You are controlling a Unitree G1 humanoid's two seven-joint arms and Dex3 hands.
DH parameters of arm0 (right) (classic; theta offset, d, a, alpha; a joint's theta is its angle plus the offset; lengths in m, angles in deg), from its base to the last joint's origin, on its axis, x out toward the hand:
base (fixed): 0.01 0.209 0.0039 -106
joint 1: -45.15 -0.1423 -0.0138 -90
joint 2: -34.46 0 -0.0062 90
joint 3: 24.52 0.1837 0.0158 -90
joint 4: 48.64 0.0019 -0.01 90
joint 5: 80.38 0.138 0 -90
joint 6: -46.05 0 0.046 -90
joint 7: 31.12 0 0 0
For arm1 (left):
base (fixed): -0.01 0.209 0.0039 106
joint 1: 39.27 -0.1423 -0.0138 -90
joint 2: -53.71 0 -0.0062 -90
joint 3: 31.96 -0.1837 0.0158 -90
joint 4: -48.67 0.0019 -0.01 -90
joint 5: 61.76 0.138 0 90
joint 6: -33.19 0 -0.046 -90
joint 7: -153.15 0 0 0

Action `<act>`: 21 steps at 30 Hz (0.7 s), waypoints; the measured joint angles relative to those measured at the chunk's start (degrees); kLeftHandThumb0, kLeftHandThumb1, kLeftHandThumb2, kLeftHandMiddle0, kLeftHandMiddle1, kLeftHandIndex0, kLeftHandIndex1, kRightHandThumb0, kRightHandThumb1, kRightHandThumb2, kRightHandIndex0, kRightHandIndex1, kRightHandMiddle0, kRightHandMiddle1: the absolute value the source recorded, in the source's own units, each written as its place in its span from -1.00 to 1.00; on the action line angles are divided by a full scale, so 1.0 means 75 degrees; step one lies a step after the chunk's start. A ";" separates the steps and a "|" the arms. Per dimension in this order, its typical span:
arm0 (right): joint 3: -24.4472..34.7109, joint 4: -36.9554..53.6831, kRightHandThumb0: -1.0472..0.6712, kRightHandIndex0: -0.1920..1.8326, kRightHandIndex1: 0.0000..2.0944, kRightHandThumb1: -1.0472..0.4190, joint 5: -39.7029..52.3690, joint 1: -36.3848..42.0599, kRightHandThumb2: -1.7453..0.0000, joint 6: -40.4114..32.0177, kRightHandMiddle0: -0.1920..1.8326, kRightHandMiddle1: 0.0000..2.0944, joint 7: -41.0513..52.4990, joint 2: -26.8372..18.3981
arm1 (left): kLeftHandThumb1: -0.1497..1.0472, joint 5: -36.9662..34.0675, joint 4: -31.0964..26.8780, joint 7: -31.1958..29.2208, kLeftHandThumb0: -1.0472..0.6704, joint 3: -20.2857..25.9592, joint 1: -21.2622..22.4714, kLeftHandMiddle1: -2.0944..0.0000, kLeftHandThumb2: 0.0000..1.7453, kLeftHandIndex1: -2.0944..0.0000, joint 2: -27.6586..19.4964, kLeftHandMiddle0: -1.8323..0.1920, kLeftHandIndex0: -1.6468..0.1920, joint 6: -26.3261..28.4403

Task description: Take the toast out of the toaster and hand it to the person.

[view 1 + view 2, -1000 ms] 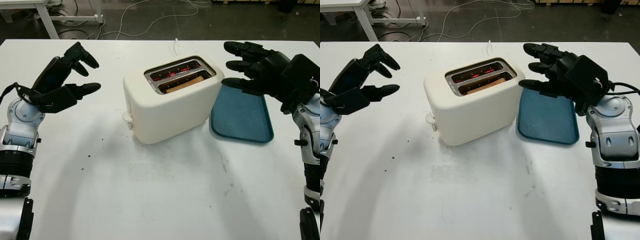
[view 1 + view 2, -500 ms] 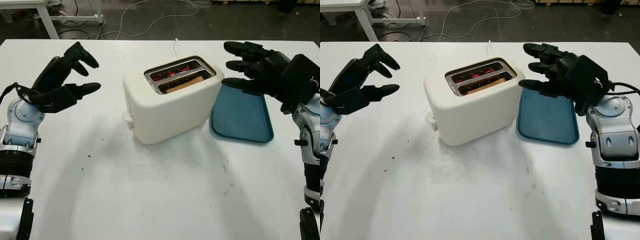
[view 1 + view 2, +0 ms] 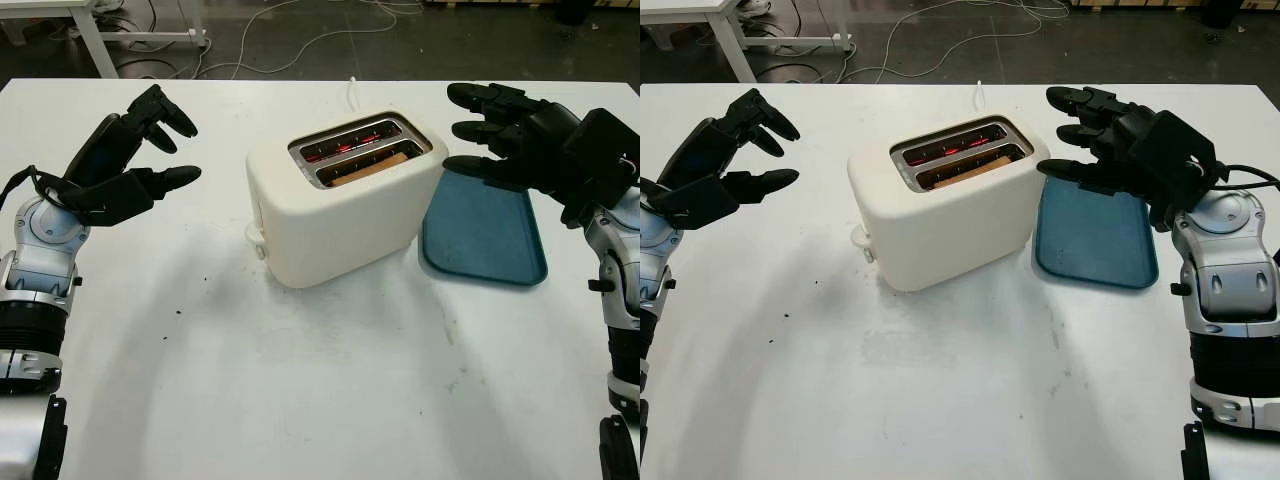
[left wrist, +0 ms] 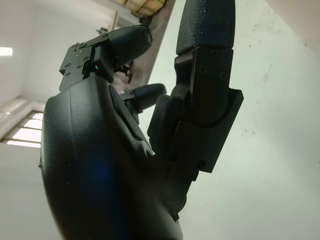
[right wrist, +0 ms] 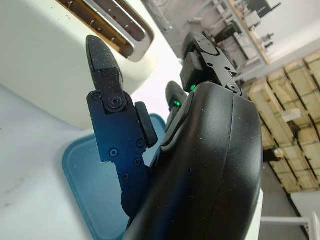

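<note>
1. Left eye view: we're over a white table (image 3: 300,400), faintly smudged in front of the toaster (image 3: 340,205), with a few dark crumbs at the near left. The cream toaster sits mid-table, turned at an angle, its lever knob facing the near left.
2. The toast (image 3: 372,167) is down in the nearer slot, a brown edge showing, and the far slot glows red.
3. A blue tray (image 3: 485,235) lies just right of the toaster, its left edge tucked by the toaster's side.
4. The left hand (image 3: 125,160) hovers well left of the toaster, open, nothing in it. The right hand (image 3: 520,140) hangs above the tray's far end, near the toaster's right top corner, open and carrying nothing.
5. Beyond the table's far edge there's dark floor with loose cables (image 3: 290,30) and a white table leg (image 3: 95,40) at the upper left. A white cord (image 3: 352,90) runs off behind the toaster.
6. Right eye view: same layout, and the right arm's (image 3: 1225,290) silver joints stand at the right edge.
7. Left wrist view: black hand close up, a small green light on it, white table behind, a bright ceiling and windows further off.
8. Right wrist view: a finger (image 5: 107,90) points towards the toaster's slots, tray beneath, stacked wooden pallets (image 5: 285,125) in the background.
9. No readable writing anywhere.
</note>
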 measured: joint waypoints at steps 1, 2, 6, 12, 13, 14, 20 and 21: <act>0.0000 0.0000 -0.31 -0.81 -0.44 -0.71 0.0002 0.0000 1.00 0.0000 -0.56 -0.93 0.0000 0.0000 | 0.79 0.0000 0.0000 -0.0001 -1.00 0.0000 0.0000 -0.67 -0.64 -0.55 0.0000 0.81 0.79 0.0000; 0.0000 0.0000 -0.30 -0.81 -0.44 -0.71 0.0002 0.0000 1.00 0.0000 -0.56 -0.92 0.0000 0.0000 | 0.79 0.0000 0.0000 0.0000 -1.00 0.0000 0.0000 -0.67 -0.63 -0.55 0.0000 0.81 0.79 -0.0003; 0.0000 0.0000 -0.32 -0.81 -0.44 -0.71 0.0001 0.0000 1.00 0.0000 -0.57 -0.93 0.0000 0.0000 | 0.79 0.0000 0.0000 -0.0001 -1.00 0.0000 0.0000 -0.67 -0.65 -0.56 0.0000 0.81 0.79 -0.0010; 0.0001 0.0000 -0.30 -0.81 -0.45 -0.71 0.0005 0.0000 1.00 0.0000 -0.57 -0.93 0.0001 0.0000 | 0.79 -0.0019 0.0000 -0.0010 -1.00 0.0000 0.0000 -0.67 -0.65 -0.56 0.0000 0.81 0.79 -0.0009; 0.0000 0.0000 -0.30 -0.81 -0.45 -0.71 0.0005 0.0000 1.00 0.0000 -0.57 -0.93 0.0001 0.0000 | 0.79 -0.0020 -0.0001 -0.0010 -1.00 0.0000 0.0000 -0.67 -0.66 -0.56 0.0000 0.81 0.79 -0.0005; 0.0000 0.0000 -0.30 -0.81 -0.45 -0.71 0.0005 0.0000 1.00 0.0000 -0.57 -0.93 0.0001 0.0000 | 0.79 -0.0020 -0.0004 -0.0010 -1.00 0.0000 0.0000 -0.67 -0.66 -0.56 0.0000 0.81 0.79 -0.0003; 0.0002 0.0000 -0.31 -0.81 -0.45 -0.71 0.0036 0.0000 1.00 0.0000 -0.57 -0.92 0.0004 0.0000 | 0.79 -0.0019 -0.0006 -0.0010 -1.00 0.0000 0.0000 -0.67 -0.64 -0.55 0.0001 0.81 0.79 -0.0003; 0.0002 0.0000 -0.32 -0.81 -0.45 -0.71 0.0035 0.0000 1.00 0.0000 -0.57 -0.92 0.0004 0.0000 | 0.79 -0.0019 -0.0006 -0.0010 -1.00 0.0000 0.0000 -0.67 -0.64 -0.55 0.0001 0.81 0.79 -0.0003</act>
